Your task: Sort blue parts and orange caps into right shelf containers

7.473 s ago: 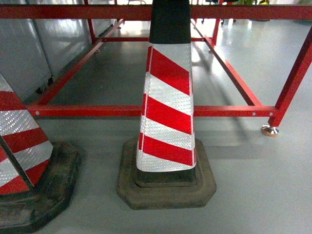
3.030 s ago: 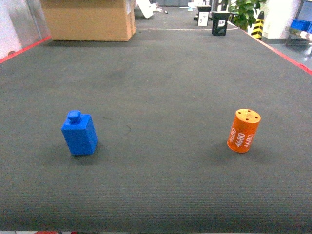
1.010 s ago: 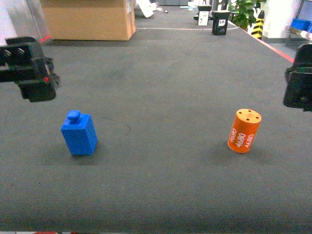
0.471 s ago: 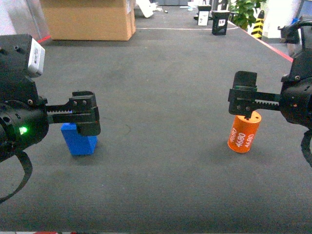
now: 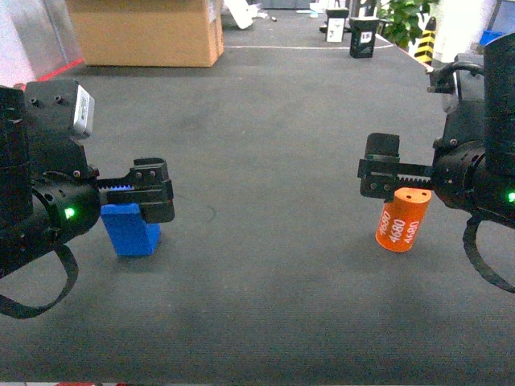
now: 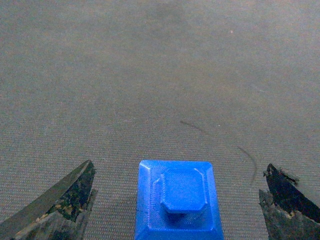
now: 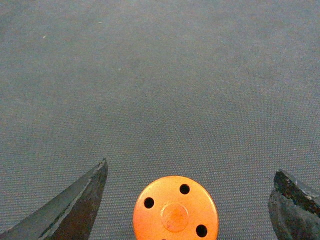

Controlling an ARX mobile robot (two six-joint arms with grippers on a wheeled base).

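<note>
Looking forward and down from the head camera, a dark grey ribbed bench (image 5: 265, 265) fills the view, with a brown cardboard box (image 5: 145, 32) at its far edge toward the left corner. The blue part (image 5: 129, 229), a block shape, stands upright on the bench toward the left edge; the left hand (image 5: 153, 191) hangs directly over it, its black body hiding the block's top. The orange cap (image 5: 402, 219), an upright cylinder with white digits on its side and holes in its top face, stands toward the right edge, and the right hand (image 5: 378, 167) sits just above and slightly left of its top. Blue part and orange cap are well apart. No shelf containers can be clearly made out.

From the left wrist camera, the blue part (image 6: 177, 200) shows its square top with a raised octagonal knob, at the bottom middle of the picture. One dark fingertip (image 6: 65, 200) stands to one side and the other to the opposite side, both clear of the block: the left hand is spread wide, holding nothing.

From the right wrist camera, the orange cap (image 7: 175, 210) shows its round top with four small holes and a central disc. A dark fingertip (image 7: 80, 202) flanks it on each side with bare bench between, so the right hand is likewise spread apart and not touching the cap.
</note>
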